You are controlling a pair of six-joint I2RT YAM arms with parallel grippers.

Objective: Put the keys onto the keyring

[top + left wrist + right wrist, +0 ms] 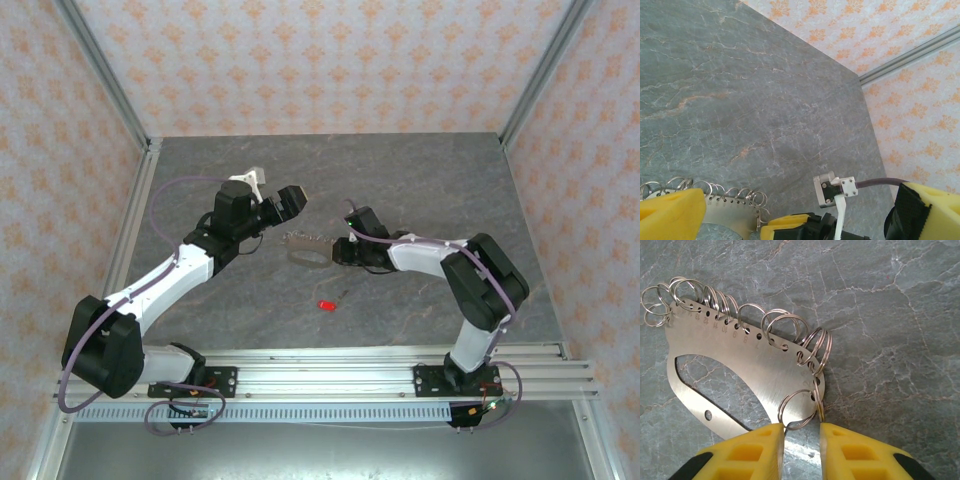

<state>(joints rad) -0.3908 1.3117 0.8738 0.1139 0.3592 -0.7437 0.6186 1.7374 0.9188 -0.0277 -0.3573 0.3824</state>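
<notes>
The red key (326,304) lies loose on the bench (420,180), toward the middle of the near edge and threaded onto nothing, so by my reading the real work of the task has not begun. The keyring (750,365) lies flat around the middle of the bench, apart from the key and on its far side. Up close it is an oval steel plate with a row of split rings (821,351) hooked along one edge. My right gripper (802,432) is at one end of it, jaws narrow, one to each side of the last split ring and the plate's tip. I cannot tell whether they are actually pinching. My left gripper (288,203) hovers just beyond the keyring toward the far edge, jaws wide and empty. What is left, as I judge it: secure the keyring, fetch the key, and work it onto a ring.
</notes>
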